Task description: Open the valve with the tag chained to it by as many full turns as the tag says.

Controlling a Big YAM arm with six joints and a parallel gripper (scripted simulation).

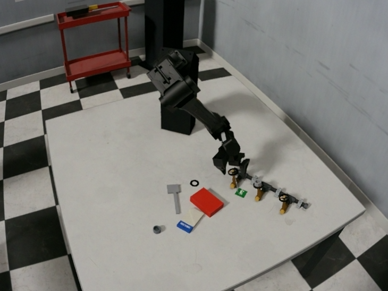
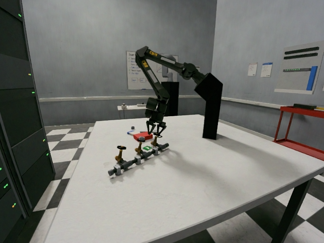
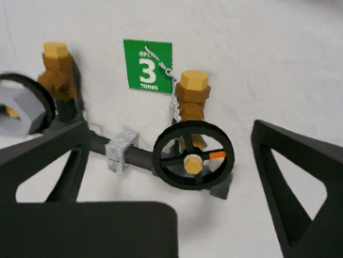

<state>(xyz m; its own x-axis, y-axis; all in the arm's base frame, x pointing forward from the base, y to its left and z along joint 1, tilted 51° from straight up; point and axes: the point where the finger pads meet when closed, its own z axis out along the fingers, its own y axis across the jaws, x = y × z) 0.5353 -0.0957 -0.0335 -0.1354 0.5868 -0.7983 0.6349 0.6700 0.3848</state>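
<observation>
A dark pipe (image 1: 269, 188) on the table carries three brass valves. The end valve nearest the arm has a black handwheel (image 1: 233, 174) with an orange mark on one spoke (image 3: 217, 154). A chain (image 3: 174, 94) links it to a green tag (image 3: 147, 65) that reads 3 turns; the tag also shows in the top view (image 1: 241, 192). My gripper (image 3: 171, 129) is open and hangs just above this handwheel (image 3: 193, 153), one finger on each side, not touching it. The middle valve (image 1: 258, 187) has a black handwheel with a grey nut on it. The far valve (image 1: 284, 194) has a black wheel.
A red box (image 1: 206, 201), a black ring (image 1: 194, 180), a grey T-shaped tool (image 1: 175, 195), a blue and white card (image 1: 189, 220) and a small grey cylinder (image 1: 158, 229) lie left of the valves. The arm's black pedestal (image 1: 177, 119) stands behind.
</observation>
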